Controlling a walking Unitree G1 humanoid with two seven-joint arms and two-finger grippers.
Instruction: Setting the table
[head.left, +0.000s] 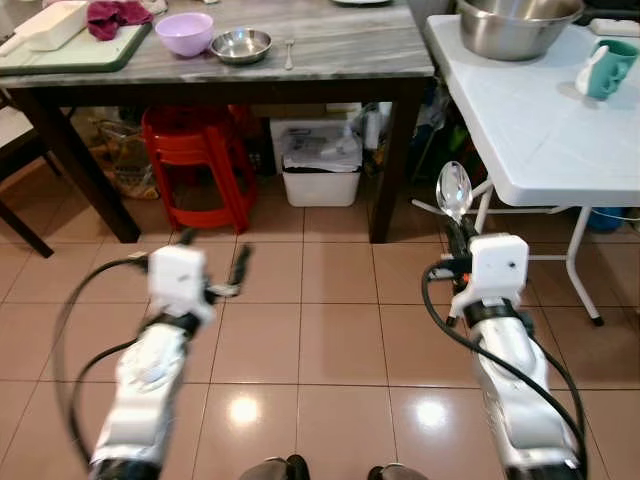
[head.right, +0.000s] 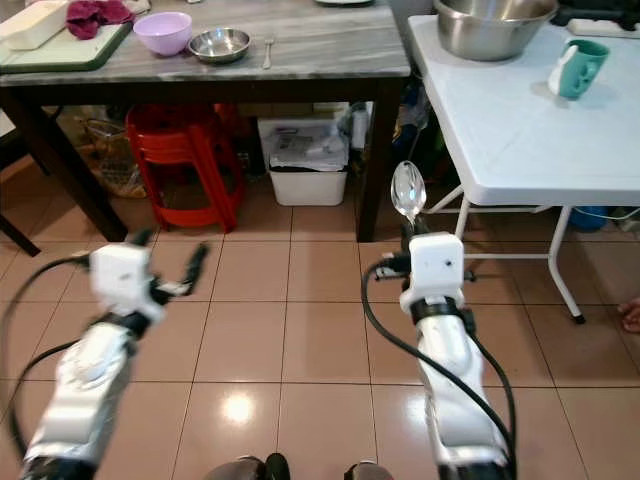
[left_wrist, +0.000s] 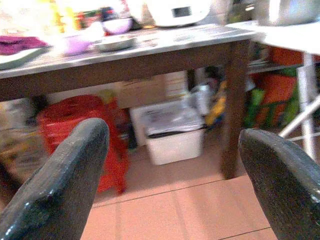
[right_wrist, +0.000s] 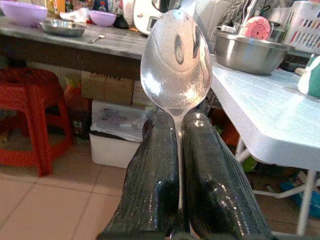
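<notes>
Right hand (head.left: 458, 232) pinches a spoon (head.left: 453, 190) upright; left hand (head.left: 215, 262) spread empty, before the dark table (head.left: 330, 55).

Bright indoor light; glare on floor tiles (head.left: 243, 408); left arm (head.left: 150, 375) motion-blurred.

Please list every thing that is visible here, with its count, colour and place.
dark table: 1, grey top, ahead
purple bowls: 2, on dark table
steel bowl: 1, silver, beside purple bowl
small utensil: 1, silver, right of steel bowl
tray: 1, green, table's left end
cloth: 1, maroon, on tray
white table: 1, right
big bowl: 1, steel, on white table
mug: 1, teal, on white table
stools: red, stacked under dark table
bin: 1, white, under dark table
spoon: 1, silver, upright in right tool
left tool: open
right tool: shut on spoon
</notes>
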